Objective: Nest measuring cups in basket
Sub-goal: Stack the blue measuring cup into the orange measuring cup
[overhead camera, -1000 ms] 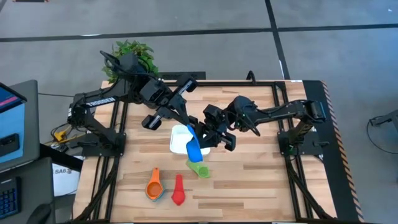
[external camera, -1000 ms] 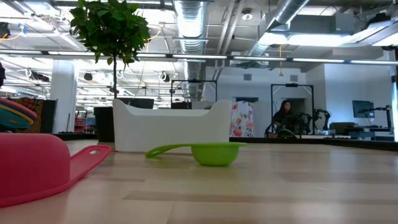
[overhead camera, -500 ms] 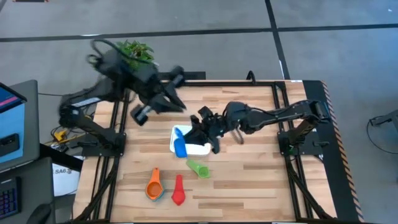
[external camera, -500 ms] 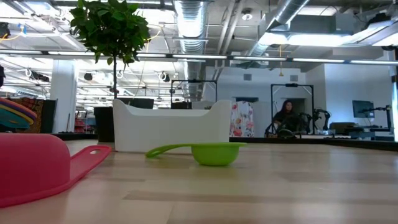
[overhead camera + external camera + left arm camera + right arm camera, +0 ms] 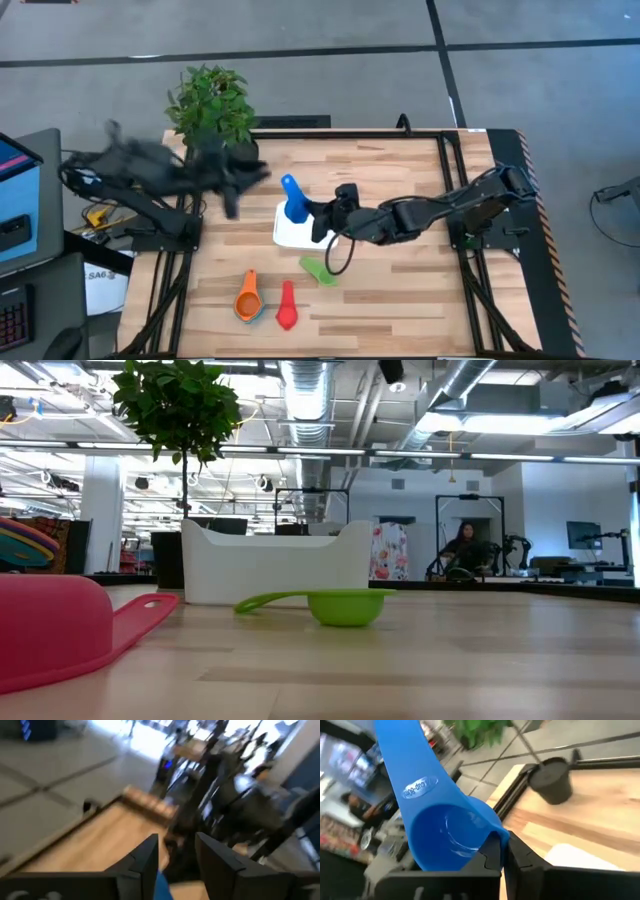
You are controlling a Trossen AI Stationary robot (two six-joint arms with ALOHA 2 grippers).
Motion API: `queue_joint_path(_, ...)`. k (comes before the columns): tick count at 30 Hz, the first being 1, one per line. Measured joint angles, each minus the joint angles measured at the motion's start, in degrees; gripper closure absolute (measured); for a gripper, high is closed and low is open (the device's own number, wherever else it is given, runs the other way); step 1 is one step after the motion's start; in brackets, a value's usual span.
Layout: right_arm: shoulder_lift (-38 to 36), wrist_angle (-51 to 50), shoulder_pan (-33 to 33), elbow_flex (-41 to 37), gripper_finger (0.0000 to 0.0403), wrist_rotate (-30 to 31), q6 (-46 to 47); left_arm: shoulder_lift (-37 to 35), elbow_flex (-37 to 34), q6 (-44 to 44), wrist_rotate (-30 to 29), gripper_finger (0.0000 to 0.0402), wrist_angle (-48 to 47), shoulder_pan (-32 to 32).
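Pinching the blue cup (image 5: pixel 292 198) by its rim over the basket's (image 5: pixel 290 238) 12 o'clock edge, the right gripper (image 5: pixel 322 217) risks dropping it outside should that thin hold slip, while the left gripper (image 5: pixel 232 180), fingers spread, hangs at 9 o'clock.

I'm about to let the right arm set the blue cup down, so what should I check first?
1. Grip: right tool is shut on the blue cup's rim. Ok.
2. Position: the cup is over the far end of the basket. Ok.
3. Cup attitude: tilted, handle pointing away from the arm. Not ok for nesting yet.
4. Left tool: open, drawn back near the plant, clear of the basket. Ok.
5. Basket contents: mostly in view, the basket looks empty. Ok.
6. Remaining cups: green cup, red cup and orange cup lie outside the basket. Not ok.
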Motion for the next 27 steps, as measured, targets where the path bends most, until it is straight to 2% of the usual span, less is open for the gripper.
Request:
queue_joint_path(3,0.91,-0.03,1.13,0.11,0.0394,3.55,3.20,2.28,-3.03,-10.26,-4.92,0.0269,-0.53,-1.78)
queue_joint_path(6,1.11,-0.54,1.92,-0.02,0.0394,4.88,5.72,4.16,-4.36,-19.57,-6.80,0.0256,-1.34,-1.89)
queue_joint_path(13,1.01,-0.42,3.72,0.02,0.0396,9.34,8.90,7.80,-4.49,-22.96,-7.88,0.0227,-3.33,-1.77)
queue_joint_path(19,1.01,-0.73,3.83,0.02,0.0396,9.79,10.51,10.28,-4.45,-22.43,-8.00,0.0212,-3.09,-0.95)
queue_joint_path(23,1.01,-0.81,3.83,0.02,0.0396,9.87,9.08,12.30,-4.45,-20.99,-8.00,0.0228,-2.17,0.53)
queue_joint_path(27,1.01,-0.85,3.83,0.02,0.0393,9.85,8.72,12.92,-4.45,-21.36,-6.27,0.0294,-0.87,1.82)
